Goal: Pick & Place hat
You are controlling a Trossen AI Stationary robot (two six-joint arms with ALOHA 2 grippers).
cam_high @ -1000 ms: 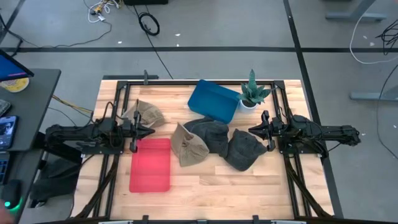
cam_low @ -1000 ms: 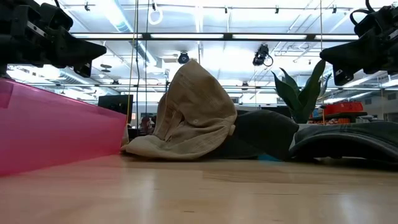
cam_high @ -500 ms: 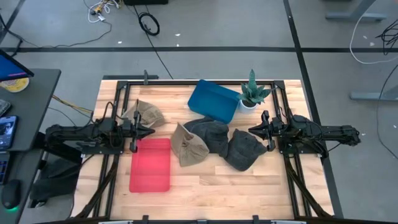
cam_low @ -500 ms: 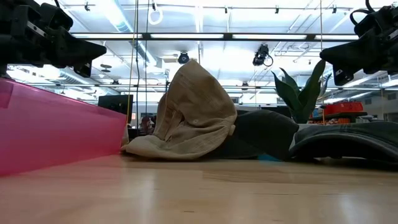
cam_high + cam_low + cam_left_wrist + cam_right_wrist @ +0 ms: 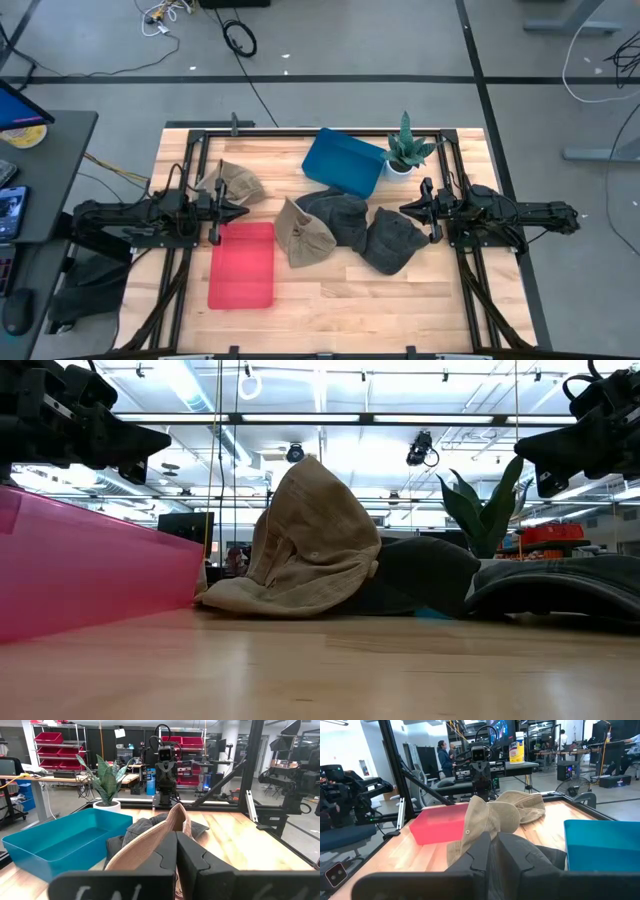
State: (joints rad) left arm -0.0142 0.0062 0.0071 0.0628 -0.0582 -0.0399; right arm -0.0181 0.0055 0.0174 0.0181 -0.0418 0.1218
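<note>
Several hats lie on the wooden table. A tan hat (image 5: 303, 232) stands crumpled at the middle (image 5: 310, 540), leaning against a dark grey hat (image 5: 338, 215). A second dark grey hat (image 5: 392, 240) rests flat to its right. Another tan hat (image 5: 234, 183) lies near the far left. My left gripper (image 5: 228, 211) hovers shut above the pink bin's far end, its fingers meeting in the left wrist view (image 5: 176, 847). My right gripper (image 5: 408, 210) hovers shut just above the right grey hat, seen in the right wrist view (image 5: 493, 845). Neither touches anything.
A pink bin (image 5: 242, 264) sits near the table's left front. A blue bin (image 5: 343, 162) is tilted at the far middle, and a potted plant (image 5: 405, 150) stands beside it. Black frame rails (image 5: 190, 150) run along both sides, with bare wood along the near edge.
</note>
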